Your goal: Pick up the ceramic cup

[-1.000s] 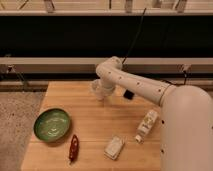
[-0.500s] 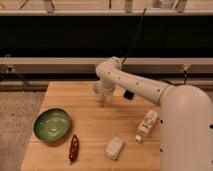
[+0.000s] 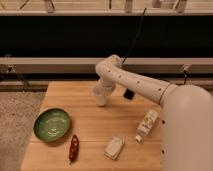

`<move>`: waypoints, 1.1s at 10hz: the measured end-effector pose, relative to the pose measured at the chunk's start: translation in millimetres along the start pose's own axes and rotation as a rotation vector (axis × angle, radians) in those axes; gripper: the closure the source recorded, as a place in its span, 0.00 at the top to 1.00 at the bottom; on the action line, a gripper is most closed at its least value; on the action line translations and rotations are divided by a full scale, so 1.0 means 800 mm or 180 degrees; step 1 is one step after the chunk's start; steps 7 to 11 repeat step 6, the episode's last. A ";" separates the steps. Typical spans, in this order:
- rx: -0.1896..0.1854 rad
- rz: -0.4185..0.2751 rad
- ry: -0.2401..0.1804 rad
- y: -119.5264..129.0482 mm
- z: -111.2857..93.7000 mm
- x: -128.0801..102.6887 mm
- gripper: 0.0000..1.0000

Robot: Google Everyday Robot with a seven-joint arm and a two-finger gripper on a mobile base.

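The gripper (image 3: 102,90), white like its arm, sits mid-frame over the plain white ceramic cup (image 3: 99,96). Pale wooden table (image 3: 90,130). Lower left, a green bowl (image 3: 52,124) and dark red chili pepper. Right, a white bottle (image 3: 147,123).

My gripper (image 3: 103,91) hangs over the far middle of the wooden table (image 3: 90,132), at the ceramic cup (image 3: 100,95). On it lie a green bowl (image 3: 52,124) near left, a red chili pepper, a white pouch (image 3: 114,147) and a white bottle (image 3: 146,125) right.
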 end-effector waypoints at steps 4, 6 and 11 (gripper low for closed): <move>0.0015 -0.0068 0.0019 0.003 -0.022 0.005 0.04; 0.0020 -0.0115 0.0027 -0.001 -0.036 0.005 0.04; 0.0020 -0.0115 0.0027 -0.001 -0.036 0.005 0.04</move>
